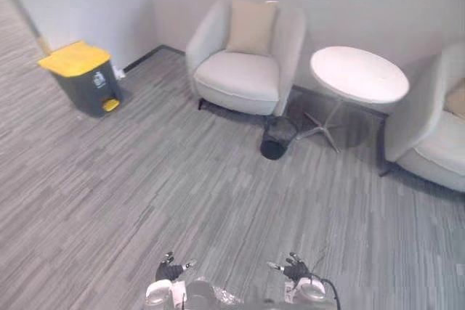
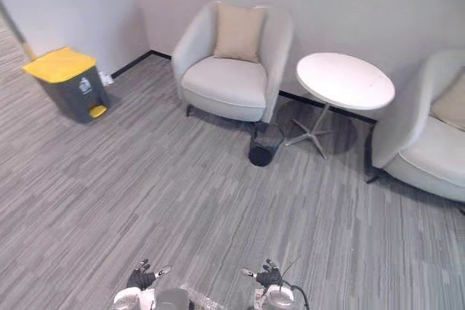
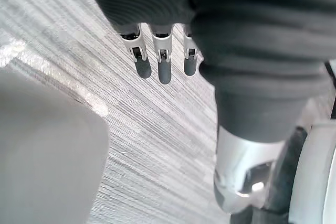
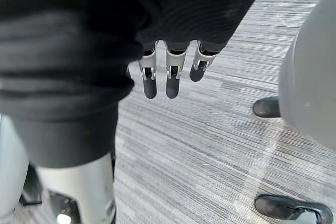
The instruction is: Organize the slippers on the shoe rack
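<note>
My left hand [image 1: 169, 271] and right hand [image 1: 296, 271] hang low, fingers [image 3: 164, 71] straight, holding nothing. Yellow-lidded bin [image 1: 83, 78] well ahead of left hand; its label unreadable.

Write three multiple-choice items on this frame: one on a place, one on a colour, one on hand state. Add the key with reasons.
1. Where does the black basket stand?
A. On the floor between the armchair and the round table
B. On the round table
C. On the armchair's seat

2. What colour is the lid of the bin?
A. Red
B. Yellow
C. White

3. How are the left hand and the right hand?
A. Both shut on a slipper
B. Left open, right shut on cloth
C. Both open, holding nothing

Key:
1 A: it sits on the floor by the armchair's front corner, near the table's base.
2 B: a yellow lid tops the dark grey body.
3 C: each wrist view shows straight fingers with nothing in them.
</note>
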`<state>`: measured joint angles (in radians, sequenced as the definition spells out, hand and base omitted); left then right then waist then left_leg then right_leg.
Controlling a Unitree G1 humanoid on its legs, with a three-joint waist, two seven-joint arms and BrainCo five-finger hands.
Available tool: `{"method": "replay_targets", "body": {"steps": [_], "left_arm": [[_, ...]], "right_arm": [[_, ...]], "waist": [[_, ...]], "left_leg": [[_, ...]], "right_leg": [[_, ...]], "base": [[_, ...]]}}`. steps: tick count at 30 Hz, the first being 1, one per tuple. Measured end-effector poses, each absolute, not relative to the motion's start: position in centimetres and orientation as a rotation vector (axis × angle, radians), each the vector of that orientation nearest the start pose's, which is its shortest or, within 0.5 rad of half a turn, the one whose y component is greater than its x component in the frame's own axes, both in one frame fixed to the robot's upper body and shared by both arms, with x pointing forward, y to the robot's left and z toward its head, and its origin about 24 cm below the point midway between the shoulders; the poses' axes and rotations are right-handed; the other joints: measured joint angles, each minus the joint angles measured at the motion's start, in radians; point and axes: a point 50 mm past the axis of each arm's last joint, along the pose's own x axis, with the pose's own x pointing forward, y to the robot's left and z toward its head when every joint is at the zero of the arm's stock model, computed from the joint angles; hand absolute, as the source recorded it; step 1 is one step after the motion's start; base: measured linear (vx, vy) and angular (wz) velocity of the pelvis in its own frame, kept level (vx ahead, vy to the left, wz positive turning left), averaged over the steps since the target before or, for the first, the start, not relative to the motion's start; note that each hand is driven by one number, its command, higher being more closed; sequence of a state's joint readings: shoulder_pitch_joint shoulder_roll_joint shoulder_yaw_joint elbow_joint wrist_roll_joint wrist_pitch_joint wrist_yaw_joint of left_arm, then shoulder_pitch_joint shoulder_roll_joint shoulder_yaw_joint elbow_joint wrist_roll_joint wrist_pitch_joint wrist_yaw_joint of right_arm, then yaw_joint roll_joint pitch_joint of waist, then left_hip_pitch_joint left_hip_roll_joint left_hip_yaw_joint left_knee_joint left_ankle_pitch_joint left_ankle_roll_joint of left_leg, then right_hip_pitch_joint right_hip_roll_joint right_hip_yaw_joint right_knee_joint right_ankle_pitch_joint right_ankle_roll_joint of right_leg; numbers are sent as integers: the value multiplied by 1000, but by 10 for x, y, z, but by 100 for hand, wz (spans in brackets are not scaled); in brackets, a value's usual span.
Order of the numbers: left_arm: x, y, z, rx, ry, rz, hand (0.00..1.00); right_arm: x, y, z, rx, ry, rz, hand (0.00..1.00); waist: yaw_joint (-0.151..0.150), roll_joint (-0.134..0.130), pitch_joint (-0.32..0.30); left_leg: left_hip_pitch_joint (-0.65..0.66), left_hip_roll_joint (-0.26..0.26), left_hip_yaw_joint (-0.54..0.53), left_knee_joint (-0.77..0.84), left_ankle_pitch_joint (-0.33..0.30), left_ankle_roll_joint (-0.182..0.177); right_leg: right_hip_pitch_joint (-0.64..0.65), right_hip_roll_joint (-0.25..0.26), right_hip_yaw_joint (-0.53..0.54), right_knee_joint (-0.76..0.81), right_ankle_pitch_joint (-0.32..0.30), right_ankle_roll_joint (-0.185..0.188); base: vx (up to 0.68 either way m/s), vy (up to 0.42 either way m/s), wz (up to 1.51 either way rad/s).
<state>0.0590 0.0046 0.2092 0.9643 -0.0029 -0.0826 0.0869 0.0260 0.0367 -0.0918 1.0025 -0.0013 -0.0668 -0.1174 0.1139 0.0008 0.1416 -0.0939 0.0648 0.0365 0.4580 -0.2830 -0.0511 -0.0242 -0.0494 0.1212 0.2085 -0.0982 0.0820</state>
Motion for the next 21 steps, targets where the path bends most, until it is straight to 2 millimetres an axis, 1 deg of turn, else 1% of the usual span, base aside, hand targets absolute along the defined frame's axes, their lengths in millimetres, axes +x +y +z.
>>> {"method": "replay_targets", "body": {"steps": [1,2,3,4,5,6,7,8,9,10,11,12,14,15,17,18,21], "left_arm": [[125,186,-149,-58,936,296,0],[124,184,-149,-61,937,296,0],[124,186,-149,-63,936,300,0],[122,187,-149,-63,940,306,0],[121,186,-150,-65,942,305,0],[121,186,-150,-65,944,306,0],[119,186,-150,-66,947,308,0],[118,188,-150,-63,944,312,0],[117,188,-150,-71,941,318,0],[114,184,-151,-88,951,319,0],[111,183,-152,-95,958,322,0],[110,183,-152,-96,961,323,0],[110,184,-153,-105,963,326,0],[109,184,-153,-107,968,328,0],[110,184,-154,-107,969,327,0],[110,183,-154,-110,965,325,0],[110,183,-153,-111,960,325,0]], "right_arm": [[133,-154,-151,15,958,-176,0],[134,-155,-150,6,954,-171,0],[136,-155,-149,5,948,-166,0],[136,-153,-149,4,947,-153,0],[133,-153,-150,5,953,-148,0],[132,-152,-151,6,955,-146,0],[128,-152,-152,11,964,-144,0],[126,-152,-153,12,972,-145,0],[123,-154,-154,13,988,-151,0],[121,-162,-155,1,997,-170,0],[118,-168,-157,-13,1012,-178,0],[118,-169,-157,-15,1014,-183,0],[115,-174,-158,2,1024,-217,0],[112,-176,-159,2,1032,-233,0],[110,-179,-159,11,1041,-257,0],[109,-182,-160,6,1045,-269,0],[108,-184,-160,7,1048,-281,0]], "waist": [[3,9,12],[7,19,15],[14,18,18],[14,9,18],[14,10,17],[13,11,15],[14,5,4],[14,-8,-5],[20,-10,-21],[21,12,-32],[23,27,-36],[23,28,-39],[23,22,-38],[22,18,-41],[22,17,-42],[22,17,-42],[21,17,-42]], "left_leg": [[9,16,40,-2,1,10],[9,26,64,-7,6,20],[17,29,100,-18,13,30],[47,22,137,-39,24,35],[69,25,152,-52,25,34],[77,27,156,-57,28,35],[83,27,160,-72,35,31],[82,19,161,-75,31,18],[63,3,115,-77,36,2],[59,-9,53,-109,43,3],[66,-15,5,-158,72,12],[72,-16,-9,-180,89,11],[98,-19,-30,-221,118,4],[107,-18,-36,-230,122,-1],[113,-17,-40,-232,122,-2],[119,-19,-46,-233,121,-2],[129,-23,-46,-240,121,-2]], "right_leg": [[-32,-2,-34,44,13,-9],[-42,-11,-73,69,12,-23],[-63,-37,-160,125,-7,-31],[-78,-96,-333,266,-70,-63],[-58,-114,-405,338,-115,-82],[-44,-115,-421,360,-132,-83],[-4,-117,-445,363,-170,-73],[18,-116,-443,293,-191,-56],[31,-82,-432,193,-198,-60],[44,-50,-423,127,-166,-61],[62,-19,-410,50,-129,-64],[69,-8,-405,22,-108,-68],[92,17,-389,-28,-76,-89],[97,24,-385,-46,-70,-93],[107,28,-384,-57,-66,-95],[121,32,-384,-79,-54,-101],[135,32,-383,-98,-45,-99]], "base": [[-155,86,-93],[-164,34,-77],[-175,-6,-72],[-174,-20,-70],[-137,-30,-52],[-93,-107,-28],[-66,-134,-18],[-54,-179,-29],[-35,-111,-36],[-36,-100,-48],[-37,-49,-41],[5,-73,-34],[45,-79,-21],[37,-55,-14],[45,-27,-2],[59,-8,3],[59,13,0]]}}
